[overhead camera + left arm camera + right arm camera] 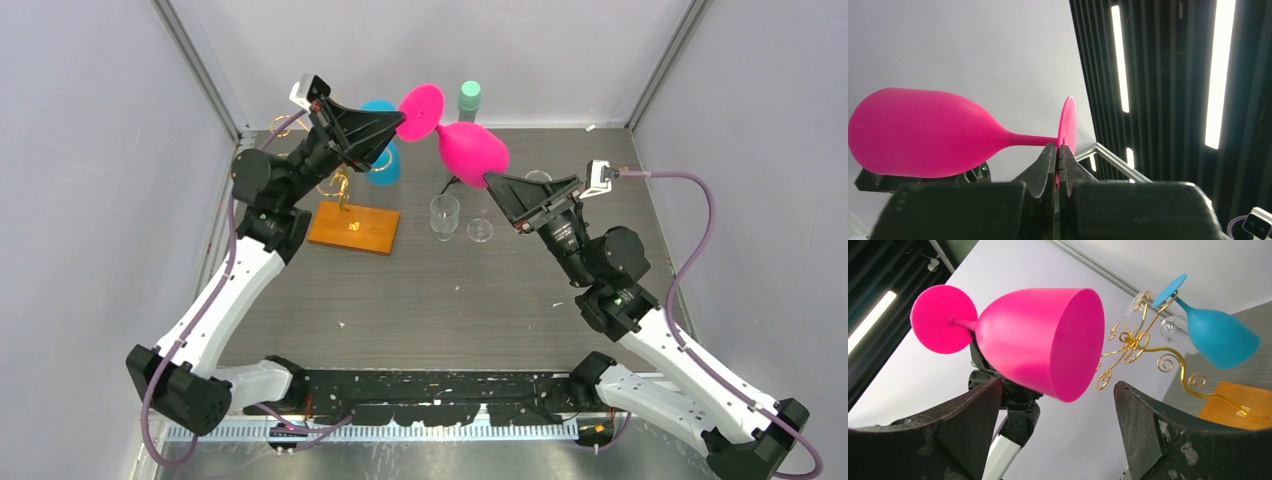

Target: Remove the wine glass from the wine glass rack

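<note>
Grey walls close round a dark table (420, 300) where a clear glass (444, 215) stands upright. The right gripper (492, 181) gapes wide at the mouth of the pink wine glass (470, 148). The left gripper (400, 125) pinches its foot, holding it in the air off the wine glass rack (352, 228). That arm hides most of the gold wire, and a blue glass (385, 165) hangs there.

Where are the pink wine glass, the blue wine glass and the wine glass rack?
pink wine glass (472, 152): top view, on the side of the bowl.
blue wine glass (1220, 337): right wrist view, on the bowl.
wine glass rack (366, 232): top view, on the wooden base.
</note>
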Available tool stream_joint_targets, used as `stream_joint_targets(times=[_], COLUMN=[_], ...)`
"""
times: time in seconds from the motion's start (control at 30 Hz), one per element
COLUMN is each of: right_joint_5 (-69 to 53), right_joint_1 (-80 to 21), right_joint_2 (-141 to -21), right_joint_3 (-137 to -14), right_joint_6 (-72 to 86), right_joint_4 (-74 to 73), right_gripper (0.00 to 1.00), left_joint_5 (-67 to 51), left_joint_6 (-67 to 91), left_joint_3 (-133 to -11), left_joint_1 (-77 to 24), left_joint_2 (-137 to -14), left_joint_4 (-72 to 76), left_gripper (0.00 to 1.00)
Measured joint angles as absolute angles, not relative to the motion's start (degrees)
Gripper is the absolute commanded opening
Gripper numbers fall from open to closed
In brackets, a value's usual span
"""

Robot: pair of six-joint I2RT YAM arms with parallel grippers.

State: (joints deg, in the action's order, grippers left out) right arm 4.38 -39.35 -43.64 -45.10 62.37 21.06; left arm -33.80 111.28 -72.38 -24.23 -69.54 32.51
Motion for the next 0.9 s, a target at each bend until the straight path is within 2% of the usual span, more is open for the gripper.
stream_joint_targets(times=[0.13,0.27,0.37,0.43,0.47,0.5,0.53,0.57,0.6,0.63,0.67,0.7,0.73,0.83,0.9], right_joint_5=[3.3,1.0,-1.5,-3.7,-4.4,-5.4,-6.1,-6.9,-7.7,-8.5,-9.3,-9.9,-10.3,-10.5,-10.1], right_joint_1=[-39.4,-39.4,-39.4,-39.4,-39.4,-39.3,-39.2,-39.1,-39.1,-39.1,-39.1,-39.2,-39.4,-39.4,-39.3], right_joint_2=[-45.5,-46.7,-47.3,-47.8,-48.0,-48.3,-48.6,-48.9,-49.2,-49.5,-49.5,-49.4,-49.2,-48.3,-47.7], right_joint_3=[-45.1,-45.1,-45.1,-45.1,-45.1,-45.1,-45.1,-45.3,-45.4,-45.7,-46.3,-47.2,-48.5,-50.4,-51.1], right_joint_6=[62.5,62.5,62.9,63.4,63.5,63.9,64.1,64.5,64.8,65.4,66.0,66.3,66.2,64.8,63.3], right_joint_4=[25.4,30.3,34.1,37.3,38.2,39.4,40.2,40.7,41.4,42.6,43.6,44.6,44.5,41.8,38.6], right_gripper=[0.86,0.80,0.68,0.54,0.41,0.34,0.24,0.18,0.06,0.03,0.01,0.01,0.00,0.00,0.00], left_joint_5=[-31.8,-30.5,-29.6,-29.1,-28.9,-28.6,-28.4,-28.3,-27.8,-27.6,-27.4,-27.5,-27.9,-29.0,-29.7], left_joint_6=[112.3,112.5,112.6,112.8,113.3,113.7,113.9,114.1,114.3,114.2,113.8,113.4,112.8,110.3,107.5], left_joint_3=[-70.3,-69.0,-68.2,-67.8,-67.6,-67.5,-67.5,-67.5,-67.5,-67.5,-67.5,-67.6,-67.6,-68.0,-69.3], left_joint_1=[-25.7,-26.3,-26.3,-26.3,-26.3,-26.3,-26.3,-26.3,-26.3,-26.2,-26.0,-25.8,-25.9,-26.3,-26.5], left_joint_2=[-67.1,-65.6,-65.2,-65.2,-65.2,-65.1,-65.1,-65.1,-65.0,-65.0,-65.1,-65.3,-65.6,-65.9,-65.8], left_joint_4=[33.2,33.5,33.5,33.4,33.5,33.5,33.6,33.7,33.7,33.6,33.3,32.9,32.6,32.2,31.4], left_gripper=[0.00,0.00,0.00,0.00,0.00,0.00,0.04,0.10,0.16,0.23,0.31,0.45,0.53,0.73,0.81])
